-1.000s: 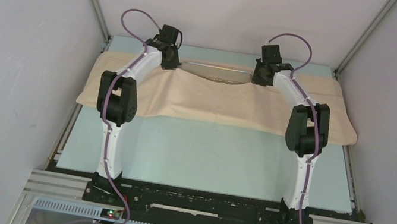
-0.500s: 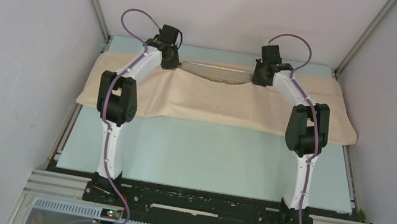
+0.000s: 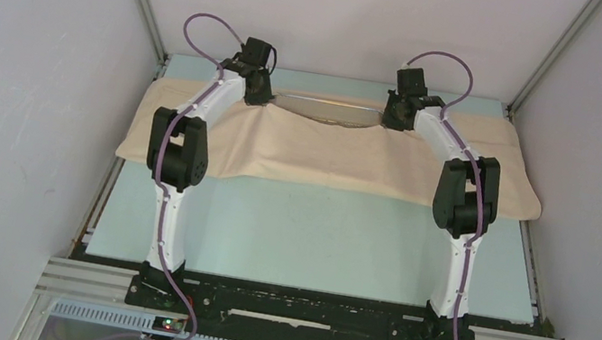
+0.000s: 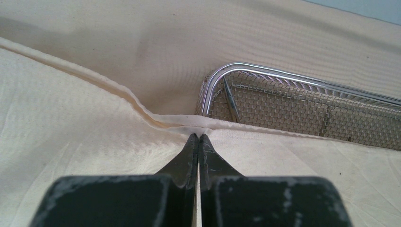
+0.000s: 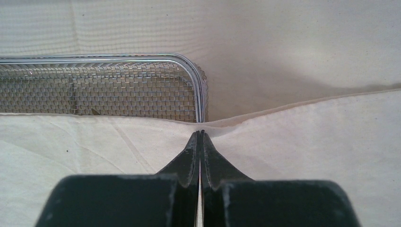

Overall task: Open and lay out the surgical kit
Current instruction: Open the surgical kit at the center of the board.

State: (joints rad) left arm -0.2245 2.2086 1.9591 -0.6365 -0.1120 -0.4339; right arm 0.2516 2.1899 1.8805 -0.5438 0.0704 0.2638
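Observation:
The beige cloth wrap (image 3: 328,151) lies across the far half of the table and covers most of the steel mesh tray (image 3: 326,105). My left gripper (image 4: 198,136) is shut on the cloth wrap (image 4: 85,127) at its hemmed edge, by the tray's left corner (image 4: 222,78). My right gripper (image 5: 200,133) is shut on the cloth wrap (image 5: 307,142) edge by the tray's right corner (image 5: 191,71). A slim steel tool (image 4: 230,99) leans inside the tray. The clamps and scissors are hidden.
The pale blue table top (image 3: 314,236) shows in front of the cloth. Grey enclosure walls (image 3: 27,90) stand close on the left, right and back. The arm bases sit on a black rail (image 3: 303,307) at the near edge.

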